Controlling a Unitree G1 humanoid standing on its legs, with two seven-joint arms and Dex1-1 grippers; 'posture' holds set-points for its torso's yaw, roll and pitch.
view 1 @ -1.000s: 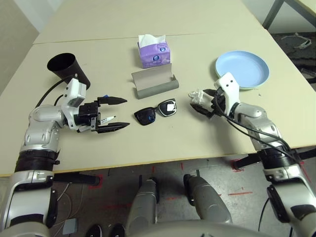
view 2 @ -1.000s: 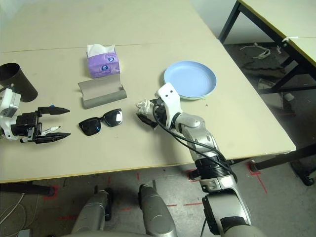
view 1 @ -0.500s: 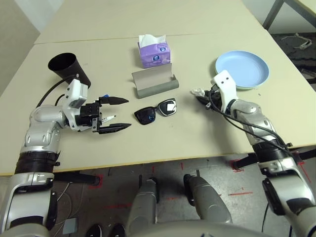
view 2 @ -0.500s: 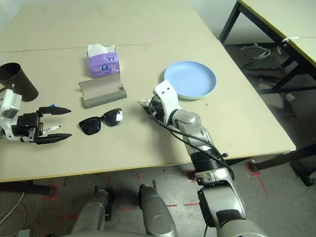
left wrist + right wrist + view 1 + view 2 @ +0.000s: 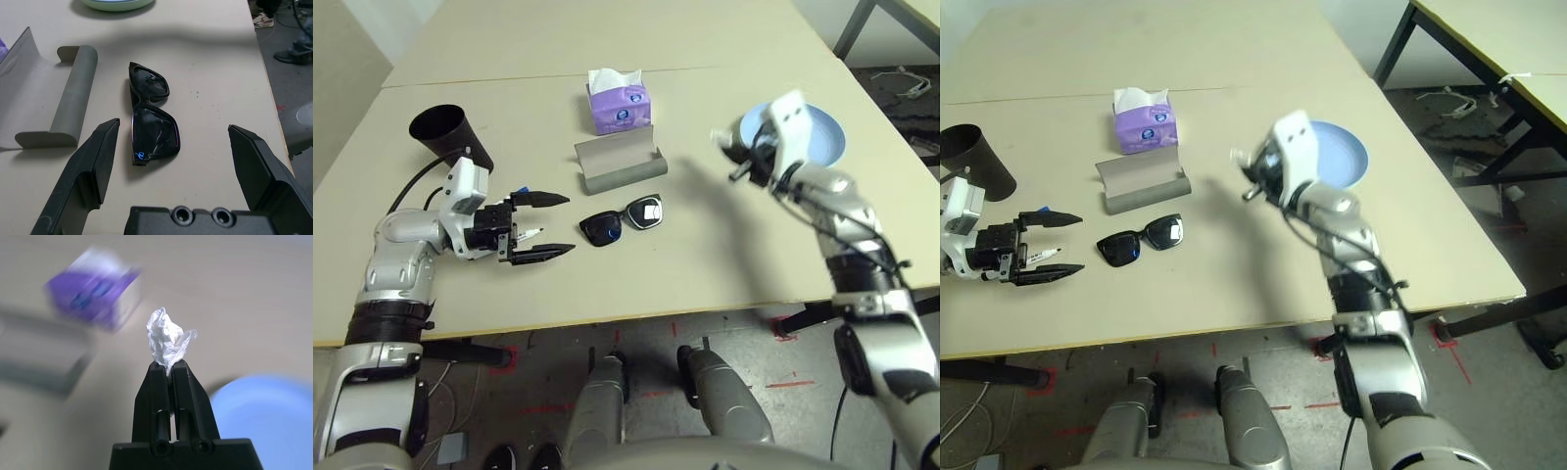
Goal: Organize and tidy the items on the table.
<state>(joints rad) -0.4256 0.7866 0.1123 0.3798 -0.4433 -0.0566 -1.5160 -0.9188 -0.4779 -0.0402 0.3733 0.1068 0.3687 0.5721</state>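
Observation:
My right gripper (image 5: pixel 732 157) hangs in the air over the table (image 5: pixel 705 274), beside the blue plate (image 5: pixel 818 132), and is shut on the crumpled white tissue (image 5: pixel 168 339). A pale green plate (image 5: pixel 117 4) shows under the blue one. My left gripper (image 5: pixel 546 225) hangs open over the table at the left, its fingers pointing at the black sunglasses (image 5: pixel 622 221). A white marker (image 5: pixel 525 236) lies beneath that gripper. The grey glasses case (image 5: pixel 619 162) lies open behind the sunglasses, with the purple tissue box (image 5: pixel 621 103) beyond it. The black cup (image 5: pixel 448 135) stands upright at the far left.
A seam line (image 5: pixel 509 78) crosses the table behind the tissue box. The table's front edge (image 5: pixel 636 318) runs close below the sunglasses. Another table's dark leg (image 5: pixel 1396 39) stands off to the right.
My right gripper has shut on the tissue, lifted it off the table and carried it up and back toward the blue plate. The left arm has stayed still.

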